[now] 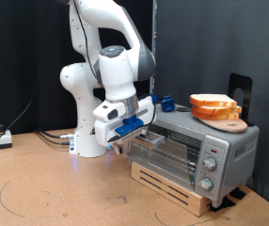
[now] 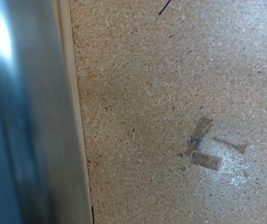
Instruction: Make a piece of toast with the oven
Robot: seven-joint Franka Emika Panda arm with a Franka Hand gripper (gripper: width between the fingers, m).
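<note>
The silver-grey oven (image 1: pixel 205 151) stands at the exterior view's right on a wooden crate. Three pale bread slices with tan crusts (image 1: pixel 213 102) lie stacked on a round wooden board (image 1: pixel 230 123) on the oven's top. My gripper (image 1: pixel 133 130), with a blue part on its body, is at the upper front edge of the oven's glass door (image 1: pixel 165 151), by the handle. Its fingers are too small to read there. The wrist view shows no fingers, only a blurred silver surface (image 2: pixel 21 121) beside the chipboard table (image 2: pixel 171 84).
The wooden crate (image 1: pixel 167 181) lifts the oven off the table. A small blue item (image 1: pixel 169 102) lies on the oven's top left. A black stand (image 1: pixel 239 89) rises behind. Cables and a white box (image 1: pixel 1 139) lie at the left. Tape scraps (image 2: pixel 204 149) mark the table.
</note>
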